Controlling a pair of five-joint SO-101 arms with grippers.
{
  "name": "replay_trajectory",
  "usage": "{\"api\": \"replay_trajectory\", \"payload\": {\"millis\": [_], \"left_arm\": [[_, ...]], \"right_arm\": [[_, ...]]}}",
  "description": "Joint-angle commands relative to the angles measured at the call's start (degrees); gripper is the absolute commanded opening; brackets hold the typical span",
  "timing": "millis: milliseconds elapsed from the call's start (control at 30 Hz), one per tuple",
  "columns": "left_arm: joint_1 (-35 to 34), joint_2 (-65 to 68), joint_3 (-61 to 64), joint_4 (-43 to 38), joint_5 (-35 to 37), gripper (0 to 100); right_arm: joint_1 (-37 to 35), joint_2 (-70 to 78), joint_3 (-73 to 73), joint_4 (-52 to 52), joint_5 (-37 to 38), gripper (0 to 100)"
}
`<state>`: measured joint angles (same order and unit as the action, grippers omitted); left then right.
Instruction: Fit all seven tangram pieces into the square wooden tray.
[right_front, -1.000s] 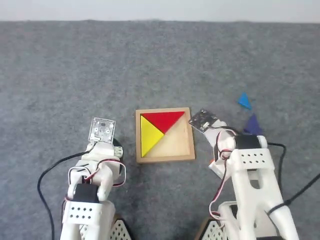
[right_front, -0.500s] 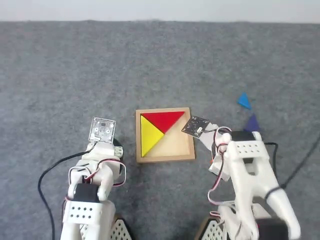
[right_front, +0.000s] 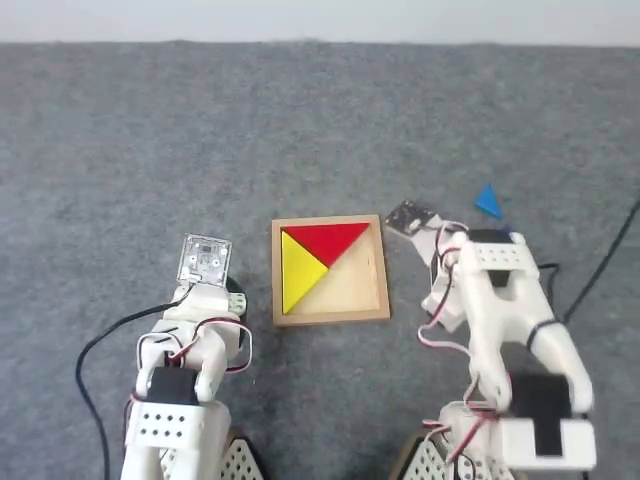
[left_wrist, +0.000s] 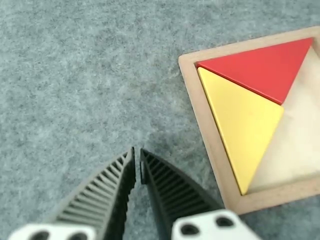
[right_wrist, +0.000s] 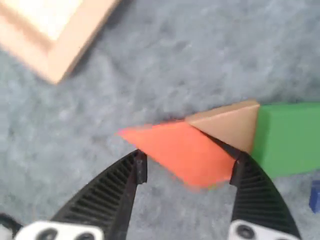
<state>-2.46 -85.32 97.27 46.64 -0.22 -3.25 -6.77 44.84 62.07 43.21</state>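
Wooden tray sat mid-counter with red triangle and yellow triangle seated, other half bare. Right claw stood apart astride orange parallelogram toward counter's right edge, likely lining up pickup. Left claw was together, parked clear of tray.

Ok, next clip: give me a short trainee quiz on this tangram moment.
1. True or false: the square wooden tray holds a red triangle and a yellow triangle, two pieces only.
2. Between the fingers of the right gripper lies: A a white disc, B an orange flat piece, C a black cube?
3. Fill in: the left gripper is ___ above the grey carpet.
Key: 1 true; 2 B; 3 shut.
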Motion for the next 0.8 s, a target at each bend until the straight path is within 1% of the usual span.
{"api": "replay_trajectory", "payload": {"millis": [0, 133, 233, 400, 500, 633, 767], "left_arm": [[-0.3, -0.7, -0.5, 0.1, 0.3, 1], [-0.3, -0.7, -0.5, 0.1, 0.3, 1], [-0.3, -0.7, -0.5, 0.1, 0.3, 1], [-0.3, -0.7, -0.5, 0.1, 0.3, 1], [-0.3, -0.7, -0.5, 0.1, 0.3, 1], [-0.3, -0.7, -0.5, 0.1, 0.3, 1], [-0.3, -0.7, -0.5, 0.1, 0.3, 1]], "right_arm": [[-0.7, 5.1, -4.6, -0.1, -3.7, 25.6], [-1.8, 9.5, -6.7, -0.5, -4.7, 25.6], [-2.2, 11.7, -10.3, 0.0, -8.4, 24.0], [-2.2, 13.1, -17.3, 0.0, -14.2, 10.2], [-2.4, 13.1, -21.5, 2.9, -15.8, 5.4], [-4.4, 13.1, -27.3, 7.3, -16.4, 4.8], [-8.0, 13.1, -31.6, 8.8, -22.2, 4.8]]}}
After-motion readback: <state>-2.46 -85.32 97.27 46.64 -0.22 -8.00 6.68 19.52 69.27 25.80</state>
